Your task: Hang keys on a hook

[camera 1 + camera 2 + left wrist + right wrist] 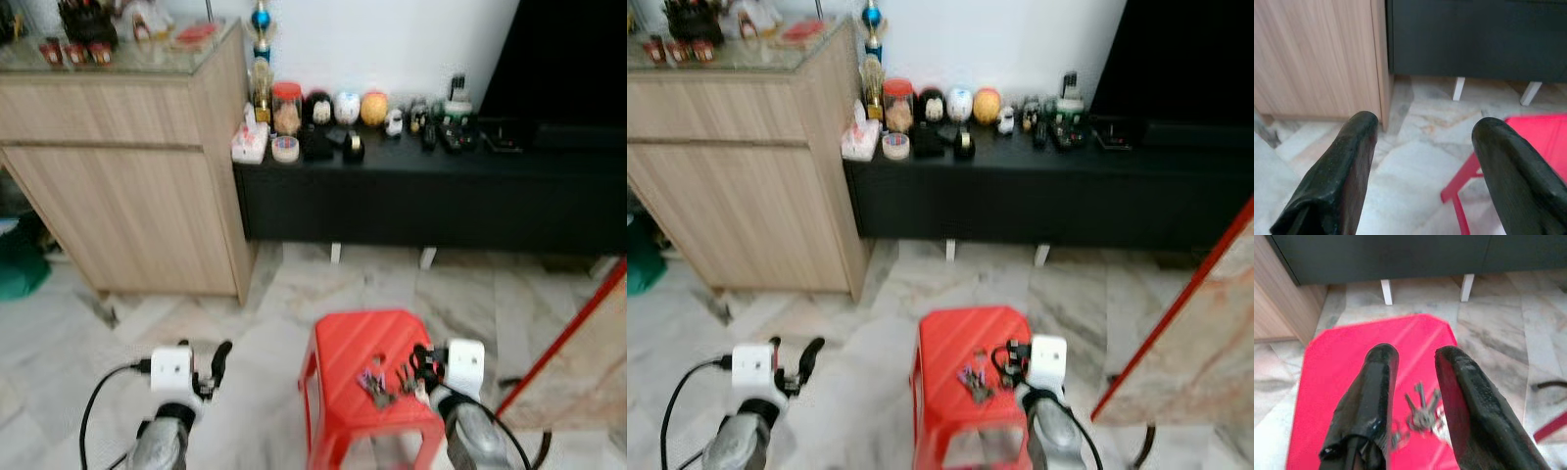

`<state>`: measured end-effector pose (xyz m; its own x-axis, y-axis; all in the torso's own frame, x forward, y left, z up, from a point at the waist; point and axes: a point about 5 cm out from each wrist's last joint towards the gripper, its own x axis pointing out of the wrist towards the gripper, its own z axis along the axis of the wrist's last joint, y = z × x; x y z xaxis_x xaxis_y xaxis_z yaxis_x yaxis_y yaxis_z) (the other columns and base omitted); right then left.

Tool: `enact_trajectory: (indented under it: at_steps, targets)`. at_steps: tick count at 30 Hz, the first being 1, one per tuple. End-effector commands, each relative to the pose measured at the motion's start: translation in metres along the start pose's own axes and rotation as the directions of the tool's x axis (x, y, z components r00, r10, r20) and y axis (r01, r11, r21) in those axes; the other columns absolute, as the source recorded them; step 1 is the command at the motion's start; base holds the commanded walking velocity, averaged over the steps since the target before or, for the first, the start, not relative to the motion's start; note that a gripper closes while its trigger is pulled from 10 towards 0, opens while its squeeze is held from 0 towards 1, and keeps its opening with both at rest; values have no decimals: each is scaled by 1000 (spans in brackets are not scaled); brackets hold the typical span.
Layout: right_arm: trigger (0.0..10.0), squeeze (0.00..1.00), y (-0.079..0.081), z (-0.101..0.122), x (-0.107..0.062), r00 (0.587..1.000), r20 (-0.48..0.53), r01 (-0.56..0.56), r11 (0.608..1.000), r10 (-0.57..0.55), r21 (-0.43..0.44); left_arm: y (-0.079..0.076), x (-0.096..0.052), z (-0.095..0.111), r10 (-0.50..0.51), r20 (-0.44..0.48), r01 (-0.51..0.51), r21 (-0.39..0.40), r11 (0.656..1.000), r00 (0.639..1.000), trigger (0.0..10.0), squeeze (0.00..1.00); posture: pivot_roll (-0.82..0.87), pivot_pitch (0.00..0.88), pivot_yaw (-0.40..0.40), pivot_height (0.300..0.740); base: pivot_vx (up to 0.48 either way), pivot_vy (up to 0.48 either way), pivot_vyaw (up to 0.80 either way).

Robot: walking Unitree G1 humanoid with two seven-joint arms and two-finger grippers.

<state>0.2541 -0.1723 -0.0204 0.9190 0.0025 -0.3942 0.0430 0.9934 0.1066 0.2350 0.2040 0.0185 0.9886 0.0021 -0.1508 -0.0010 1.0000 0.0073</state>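
The floor (294,294) is pale marble tile with grey and brown streaks; a red stool (367,377) stands on it, right in front of the robot; the keys (377,387) lie flat on the stool's top, on the robot's right side of the seat; the right claw (1413,382) hangs just above them with its two black fingers a little apart, and nothing is between them; in the right wrist view the keys show in the gap between the fingers; the left claw (1422,161) is out over the bare floor, left of the stool, with its fingers spread wide and holding nothing; behind the stool a long black counter (431,191) on short white legs runs along a white wall (392,44); it carries a row of small things, like a jar (287,106) with a red lid and some round toy heads; a tall wood cabinet (127,176) with a glass top stands at the left, touching the counter's end; a marble-patterned panel with a red edge (563,343) leans at the far right.
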Motion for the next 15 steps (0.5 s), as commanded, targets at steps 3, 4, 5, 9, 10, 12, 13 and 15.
enact_trajectory:
  at_steps: [3,4,5,9,10,12,13,15]
  targets:
    - [10000,0,0,-2,2,999,-38,-8,1000,8,7,-2,-1,-3,-8,-22,8,-2,1000,1000,10000,0,33,6,-39,636,0,0,0]
    - [10000,0,1,-2,3,999,-40,-10,1000,10,7,-3,-1,-3,-9,-23,9,-2,1000,1000,10000,0,33,8,-39,636,0,0,0]
    - [10000,0,1,-2,3,999,-41,-11,1000,12,8,-3,-1,-4,-10,-25,10,-3,1000,1000,10000,0,34,7,-38,636,0,0,0]
    - [10000,0,3,-2,4,999,-47,-27,1000,27,12,-5,0,-3,-14,-28,13,-6,1000,1000,10000,0,35,8,-37,636,0,0,0]
    - [10000,0,3,-2,4,998,-48,-28,1000,28,11,-5,1,-3,-14,-29,14,-6,1000,999,10000,0,35,8,-37,636,0,0,0]
    - [10000,0,4,-2,5,998,-58,-33,999,34,13,-7,1,-4,-24,-43,24,-6,1000,999,10000,0,37,7,-36,636,0,0,0]
    - [10000,0,4,-2,6,998,-60,-34,999,35,15,-7,2,-5,-28,-46,27,-5,1000,999,10000,0,37,7,-36,636,0,0,0]
    - [10000,0,4,-3,6,997,-63,-33,999,34,21,-8,2,-6,-28,-47,28,-9,1000,999,10000,0,35,7,-34,636,0,0,0]
